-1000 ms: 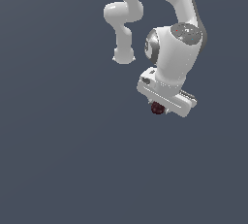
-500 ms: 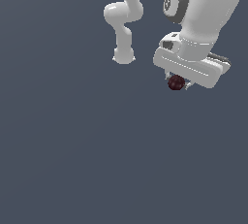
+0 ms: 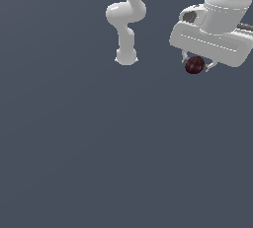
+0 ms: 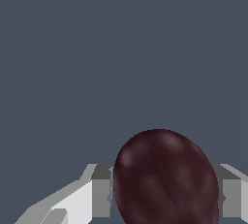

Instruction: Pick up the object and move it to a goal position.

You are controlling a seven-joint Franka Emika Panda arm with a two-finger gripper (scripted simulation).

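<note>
Maroon ball (image 3: 194, 65) hanging in the upper right of the exterior frame, tucked right under the white gripper (image 3: 195, 66) and pinched between its two short fingers (image 3: 211, 66). Clearly off the grey floor (image 3: 99, 163), well above it by the look of things, though no shadow to confirm the height. Same story up close at the wrist: mottled dark ball (image 4: 167, 179) filling the lower middle of that frame, grey finger pads (image 4: 101, 191) pressed against either side, jaws closed on it and carrying it. Arm base (image 3: 126, 57) standing apart, upper centre, well clear of the load. Pickup looks done; transport to the goal looks like the step in hand. No goal marker showing anywhere in either view, so no telling how far remains. Next move by this reading: steady grip, smooth travel, no jolts that might roll a round thing out from between narrow pads, then a halt on the target
</note>
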